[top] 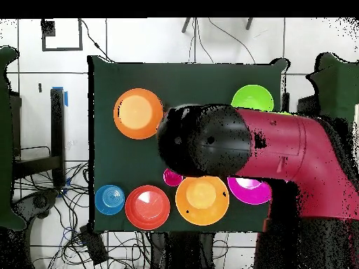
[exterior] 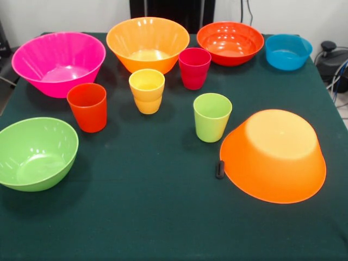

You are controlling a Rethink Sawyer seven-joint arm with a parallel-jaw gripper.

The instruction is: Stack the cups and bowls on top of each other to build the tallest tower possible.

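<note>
- I cannot find the claw in either view, so I cannot tell if it is apart or together, but it holds nothing.
- In the overhead view only the big red and black arm [top: 280, 147] shows. It reaches in from the right of the frame, and its round black end covers the middle of the table [top: 210, 77].
- The cups stand in the middle of the front view: the yellow cup [exterior: 147, 91], the orange-red cup [exterior: 87, 107] to its left, the crimson cup [exterior: 194, 68] up and to its right, and the lime green cup [exterior: 211, 117] lower right. All four are upright and apart.
- The bowls sit around them. The pink bowl [exterior: 57, 62] is at the upper left, the upright orange bowl [exterior: 148, 43] at the top middle, then the red-orange bowl [exterior: 230, 42] and the small blue bowl [exterior: 288, 51] at the upper right. The lime green bowl [exterior: 35, 154] is at the lower left.
- The upside-down orange bowl [exterior: 274, 155] lies at the lower right with its flat bottom up. I think it could be a good base.
- Nothing is stacked yet, I think, so the tower is not started.
- From above, the arm hides almost all the cups, so I cannot tell which one is nearest the claw.
- A small black thing [exterior: 219, 169] lies by the upside-down bowl's rim. I cannot tell what it is.
</note>
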